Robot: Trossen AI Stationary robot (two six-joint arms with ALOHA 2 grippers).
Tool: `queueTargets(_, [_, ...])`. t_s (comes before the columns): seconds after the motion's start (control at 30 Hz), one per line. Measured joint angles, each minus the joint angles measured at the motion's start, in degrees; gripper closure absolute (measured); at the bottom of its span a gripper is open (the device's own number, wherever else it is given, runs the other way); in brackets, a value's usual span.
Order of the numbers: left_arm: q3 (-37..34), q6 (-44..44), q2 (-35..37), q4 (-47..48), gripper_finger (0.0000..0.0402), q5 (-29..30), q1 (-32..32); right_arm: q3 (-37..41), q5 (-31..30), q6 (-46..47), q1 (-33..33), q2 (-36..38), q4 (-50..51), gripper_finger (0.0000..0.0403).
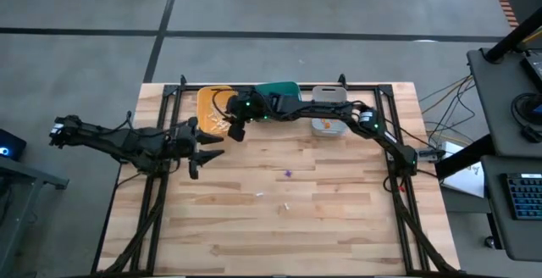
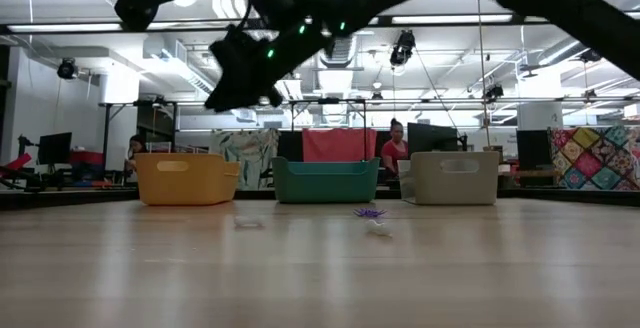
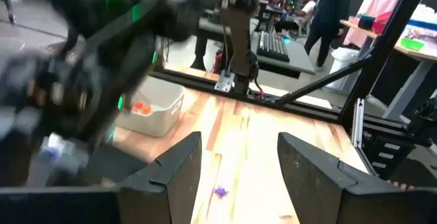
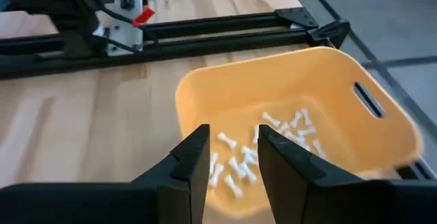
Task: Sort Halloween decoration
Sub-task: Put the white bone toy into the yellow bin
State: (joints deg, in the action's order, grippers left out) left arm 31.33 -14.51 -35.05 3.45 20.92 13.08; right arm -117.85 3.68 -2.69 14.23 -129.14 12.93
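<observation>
1. High view: right gripper (image 1: 235,130) hangs over the yellow bin (image 1: 207,100), arm stretched across the teal bin (image 1: 284,87) and grey bin (image 1: 329,94). Left gripper (image 1: 207,149) waits just beside it, on the side away from the bins, fingers spread, nothing in them. Loose trinkets lie well clear on the table (image 1: 339,227): a purple one (image 1: 288,174) and two white ones (image 1: 287,206).
2. Low view: both arms sit high. The purple trinket (image 2: 369,212) and the white ones (image 2: 377,226) lie on the boards in front of the bins.
3. Left wrist view: fingers (image 3: 174,173) apart and empty; the purple trinket (image 3: 220,191) lies ahead between them, the grey bin (image 3: 153,108) with orange pieces (image 3: 141,108) off to one side.
4. Right wrist view: fingers (image 4: 194,159) parted a little, nothing between them; white bone trinkets (image 4: 290,130) lie in the yellow bin (image 4: 321,80) straight below.
5. Judgement: drop into yellow looks done. Next: lift clear of the rim, swing back to the leftovers, pinch low and centred, since they're tiny. Purple probably goes to teal.
</observation>
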Motion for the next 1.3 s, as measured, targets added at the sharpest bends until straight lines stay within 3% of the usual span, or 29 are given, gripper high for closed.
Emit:
queueTargets(0.33, [0.0,-4.3,-7.4,2.4,0.0225,-2.6,0.8,0.2,-0.2,0.6,-5.1,11.6,37.4,0.0297])
queueTargets(0.47, [0.0,-4.9,-12.8,1.8,0.0225,-2.7,2.2,3.3,-0.7,1.6,-9.2,15.6,45.7,0.0298])
queueTargets(0.73, [0.1,-4.2,-28.1,-7.4,0.0225,-1.9,8.0,17.5,-2.3,9.2,-18.7,25.3,41.7,0.0303])
queueTargets(0.93, [0.6,-4.1,-38.3,-11.6,0.0225,5.8,12.7,26.2,-9.9,17.0,-25.5,30.2,38.6,0.0303])
queueTargets(1.13, [3.4,-7.2,-47.8,-13.5,0.0226,9.1,16.2,30.3,-11.3,24.3,-30.1,31.5,39.0,0.0303])
queueTargets(1.3, [6.9,-7.5,-54.6,-13.8,0.0226,9.2,16.9,30.9,-11.2,25.1,-32.8,31.5,39.6,0.0303])
